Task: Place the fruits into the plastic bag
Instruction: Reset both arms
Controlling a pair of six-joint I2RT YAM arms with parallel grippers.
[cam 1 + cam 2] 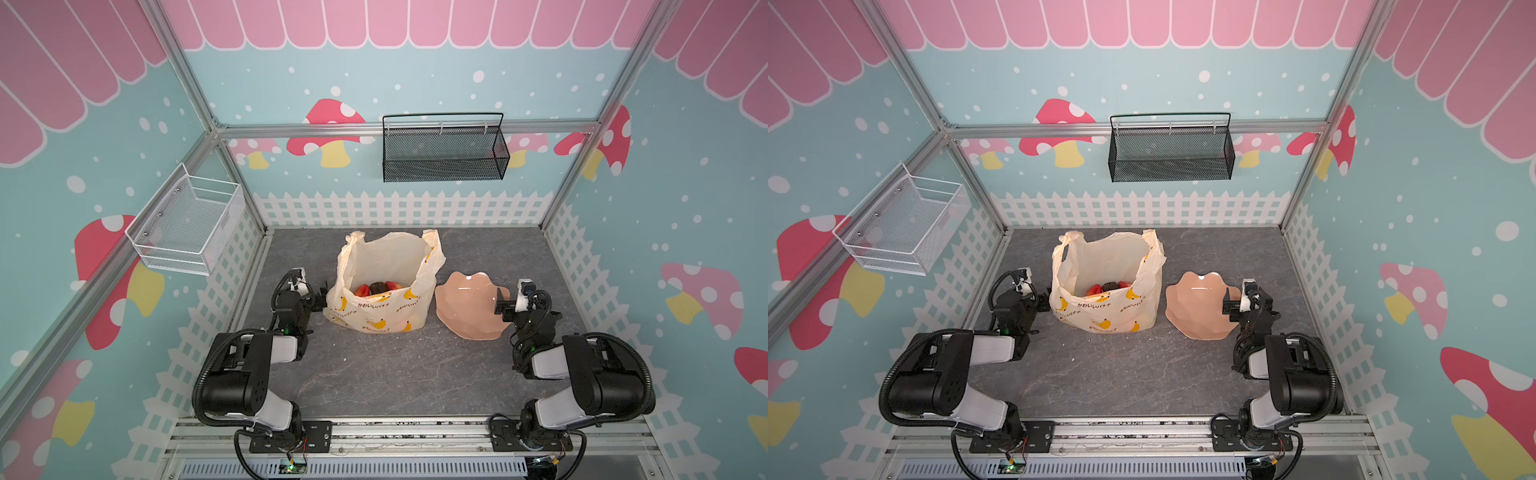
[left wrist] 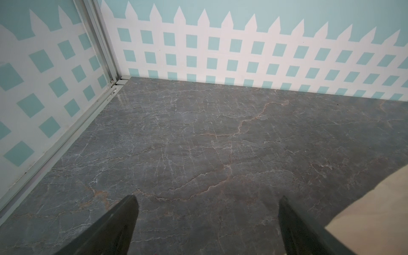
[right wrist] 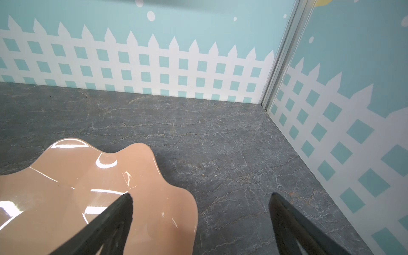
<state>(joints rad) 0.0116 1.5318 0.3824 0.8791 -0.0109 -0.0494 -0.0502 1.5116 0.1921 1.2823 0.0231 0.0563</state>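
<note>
Your fruits [image 1: 378, 287] lie at the bottom of the plastic bag [image 1: 386, 257], which stands open-mouthed on the table [image 1: 395, 374], so the job looks finished. The pink plate [image 1: 465, 307] just beside it is bare. Your left fingers [image 2: 123, 220] are spread wide and empty by the bag's wall. Your right fingers [image 3: 114, 216] are equally wide over the plate's rim. The clear table nearer the arm bases gives you room to retreat.

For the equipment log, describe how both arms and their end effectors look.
Left arm and right arm: black joints, pale grey link covers, ribbed black cable hoses looping outside. Left end effector and right end effector: slim tapered black fingers, white wrist mount.
</note>
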